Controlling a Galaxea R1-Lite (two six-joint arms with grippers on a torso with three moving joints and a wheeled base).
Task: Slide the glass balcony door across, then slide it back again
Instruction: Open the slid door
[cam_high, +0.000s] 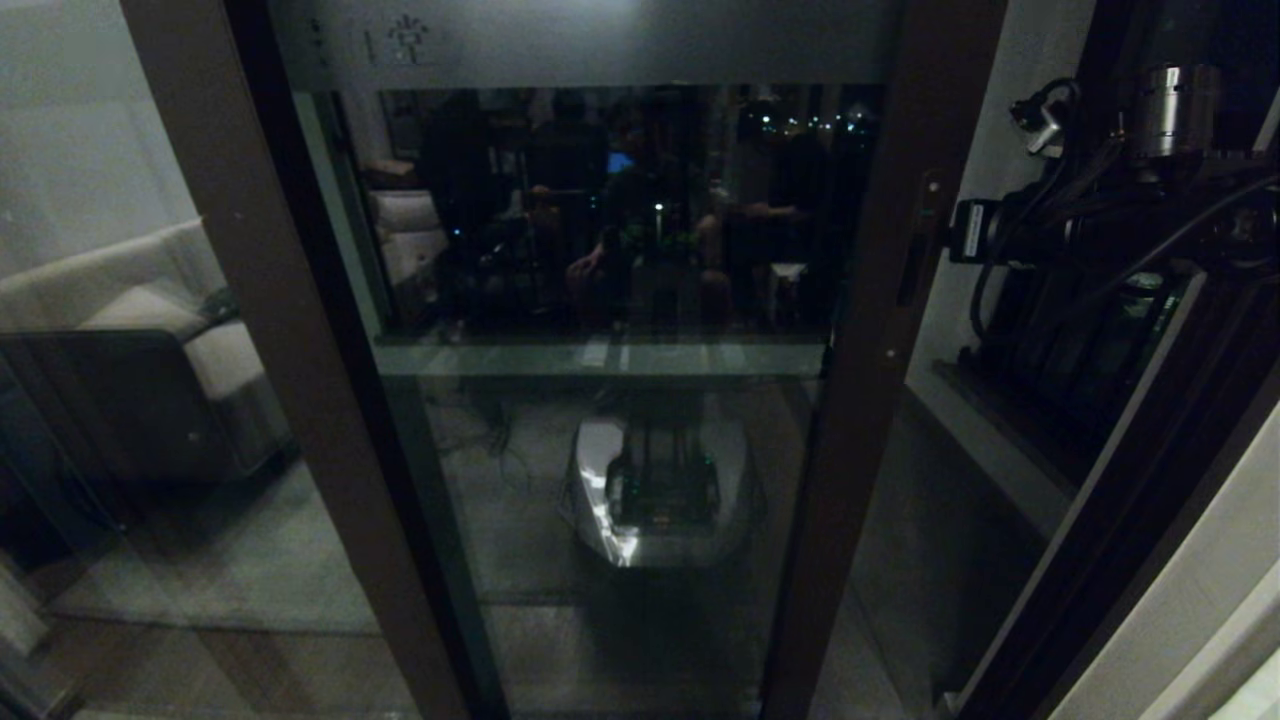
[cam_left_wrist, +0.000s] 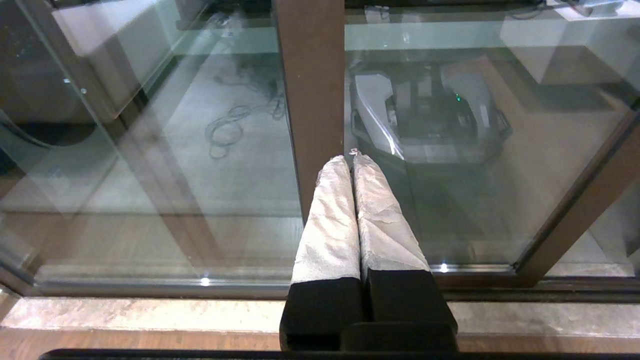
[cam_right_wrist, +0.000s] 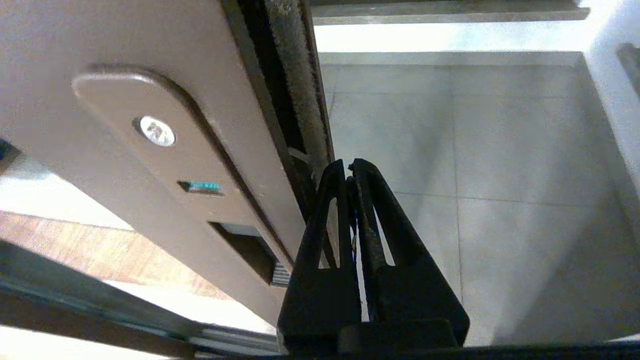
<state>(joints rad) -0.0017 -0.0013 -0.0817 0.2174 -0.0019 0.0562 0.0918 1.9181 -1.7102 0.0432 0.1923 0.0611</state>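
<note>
One claw, the right (cam_right_wrist: 350, 167), meets the glass balcony door (cam_right_wrist: 150, 165) edge.

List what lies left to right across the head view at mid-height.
Sofa → left door stile → glass balcony door → handle slot in its right stile → right arm

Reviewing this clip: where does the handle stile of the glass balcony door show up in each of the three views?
Head view: the door's handle stile runs top to bottom right of centre, handle slot on it.
Left wrist view: a brown stile slants at the right edge; whether it is the same one I cannot tell.
Right wrist view: it fills the left, by the right gripper.
Shared landmark: the brown frame.
</note>
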